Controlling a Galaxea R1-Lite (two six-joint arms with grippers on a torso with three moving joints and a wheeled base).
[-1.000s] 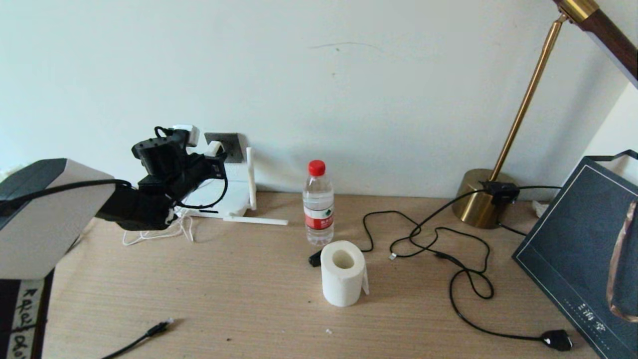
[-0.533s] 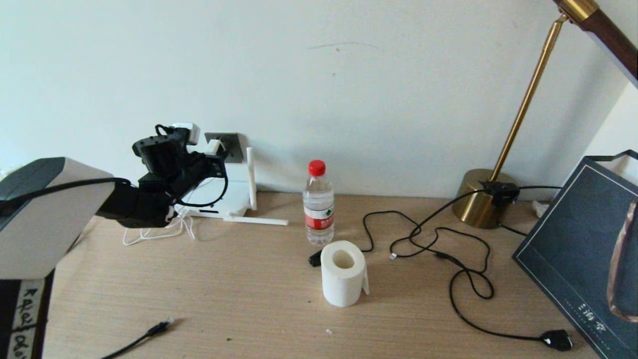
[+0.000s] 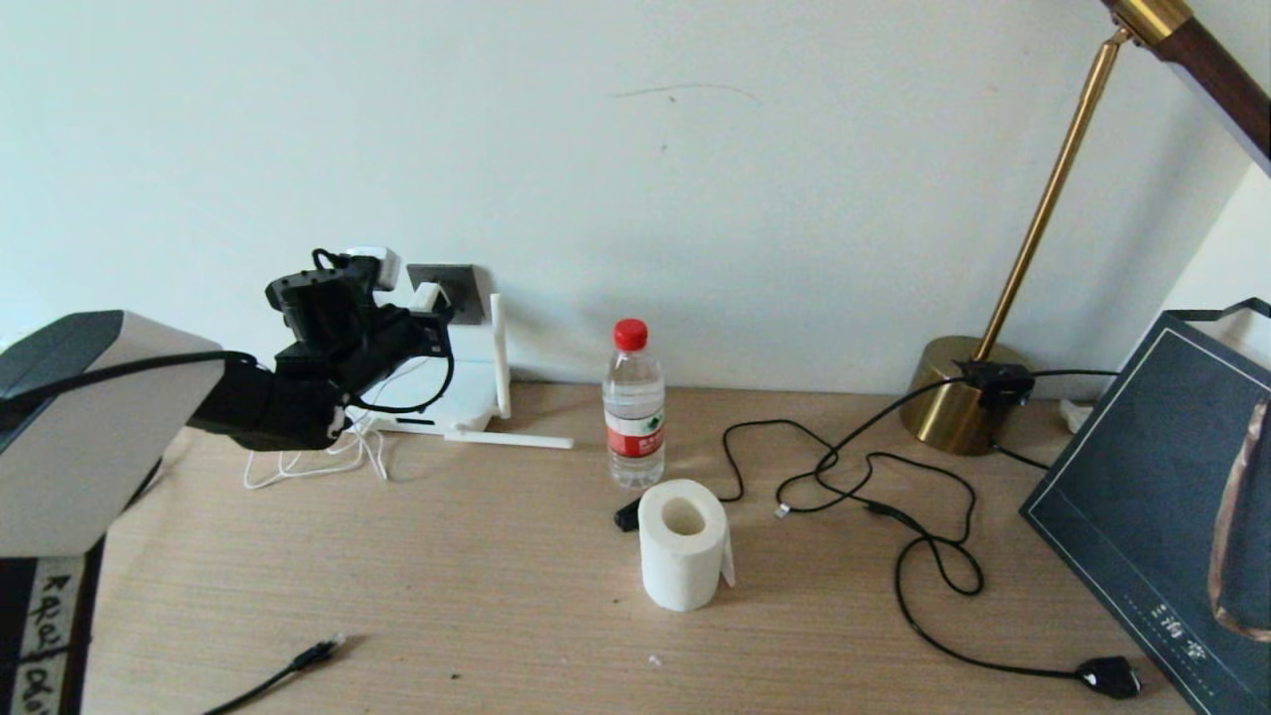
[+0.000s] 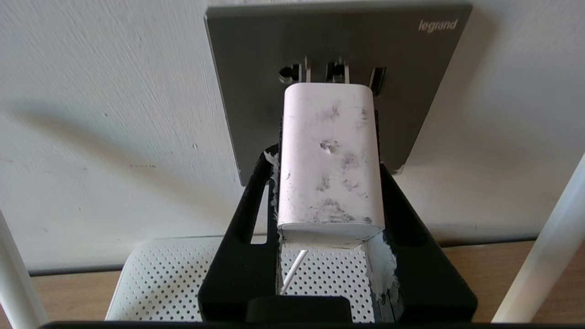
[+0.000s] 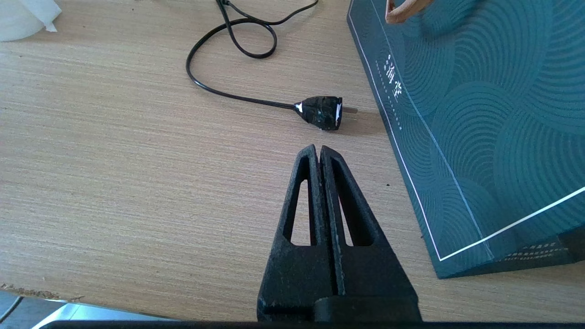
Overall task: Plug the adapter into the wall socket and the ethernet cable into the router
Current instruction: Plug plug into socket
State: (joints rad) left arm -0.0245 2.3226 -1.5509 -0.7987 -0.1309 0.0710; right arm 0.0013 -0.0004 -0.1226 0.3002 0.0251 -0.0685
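Observation:
My left gripper is shut on the adapter, a scuffed white block held by its sides. The adapter's metal prongs touch the plug holes of the dark-grey wall socket, and a short length of prong shows between body and plate. Its thin white cord hangs down over the router, which lies directly below against the wall with white antennas. The ethernet cable lies loose near the table's front left edge, plug pointing right. My right gripper is shut and empty, low over the front right of the table.
A water bottle and a toilet-paper roll stand mid-table. The brass lamp with its black cord and chunky plug occupies the right side. A dark teal bag lies at the right edge.
My left arm has edged slightly toward the wall with the adapter. Everything else is where it was.

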